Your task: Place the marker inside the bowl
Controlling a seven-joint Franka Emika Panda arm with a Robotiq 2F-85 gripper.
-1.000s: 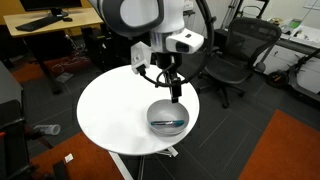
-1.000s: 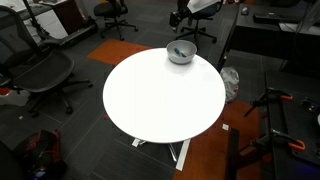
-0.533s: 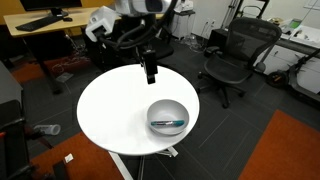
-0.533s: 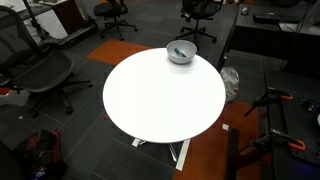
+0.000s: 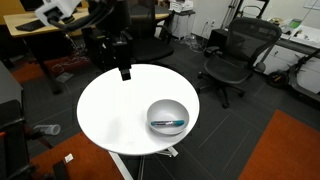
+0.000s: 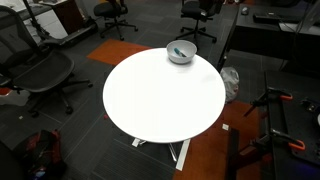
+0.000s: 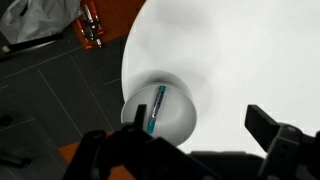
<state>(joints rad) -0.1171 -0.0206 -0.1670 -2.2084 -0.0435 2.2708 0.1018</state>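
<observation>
The teal-blue marker point(image 5: 169, 124) lies inside the light grey-white bowl point(image 5: 167, 111) on the round white table point(image 5: 120, 110). Both also show in an exterior view, the marker point(image 6: 180, 52) in the bowl point(image 6: 181, 55) at the table's far edge, and in the wrist view, the marker point(image 7: 156, 108) in the bowl point(image 7: 175, 115). My gripper point(image 5: 125, 72) hangs above the table's far left edge, well away from the bowl. In the wrist view its fingers point(image 7: 185, 150) are spread wide with nothing between them.
Office chairs point(image 5: 232, 52) stand around the table, and desks point(image 5: 45, 25) lie behind it. An orange rug point(image 5: 290, 150) covers part of the dark floor. A white bag point(image 6: 229, 82) sits by the table. A black stand point(image 6: 275, 120) is nearby.
My gripper has risen from just over the bowl and swung away to the left across the table. The marker stays in the bowl.
</observation>
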